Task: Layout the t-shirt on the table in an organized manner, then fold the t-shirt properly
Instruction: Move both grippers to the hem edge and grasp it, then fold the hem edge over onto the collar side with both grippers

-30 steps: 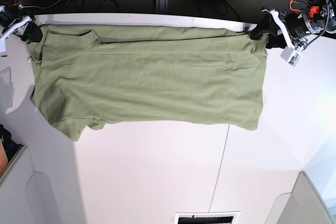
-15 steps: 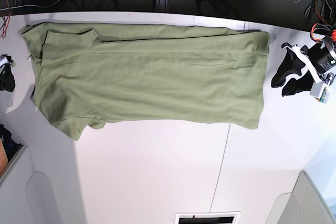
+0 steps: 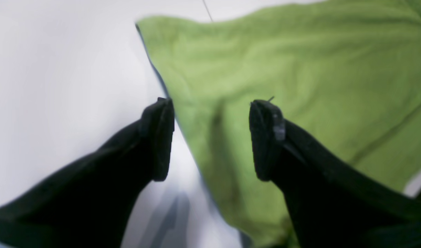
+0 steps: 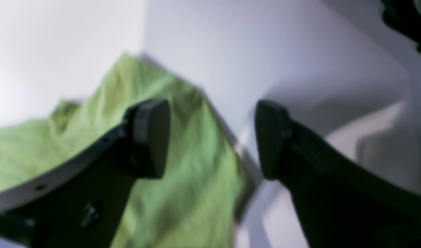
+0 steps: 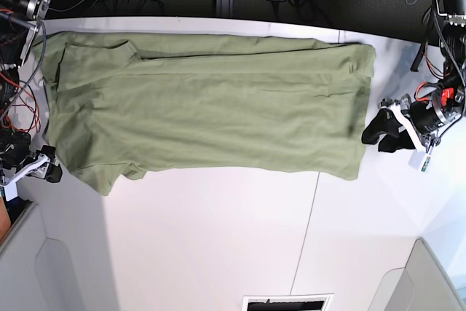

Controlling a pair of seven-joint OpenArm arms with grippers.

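Both my claws have let go. A second ago each pinched a far corner of the plain olive-green short-sleeved cloth t-shirt (image 5: 207,107) up at the back edge of the large flat white table (image 5: 218,245); now the cloth lies free and I have drawn both arms down along its short sides.

My left gripper (image 5: 384,135) hangs just beside the shirt's hem edge, near its lower corner. In the left wrist view its dark jaws stand spread apart with nothing between them, one over bare table, the other over green cloth. My right gripper (image 5: 49,168) sits low by the sleeve end, near the loose sleeve that juts toward the front. The right wrist view is blurred, but its jaws (image 4: 210,137) are plainly parted and empty too, with the shirt's edge below them.

The shirt lies spread lengthwise across the far half of the table, collar end on my right side, hem on my left, fairly flat with a few long creases and a doubled band along the back edge. It crosses the thin dark seam line (image 5: 306,234) of the tabletop.

I judge the stretching pull at the far edge done, and the laying-out nearly so. The near corners look like my next hold, either to smooth the front edge or to start the first fold. The rumpled front sleeve may need tidying first.
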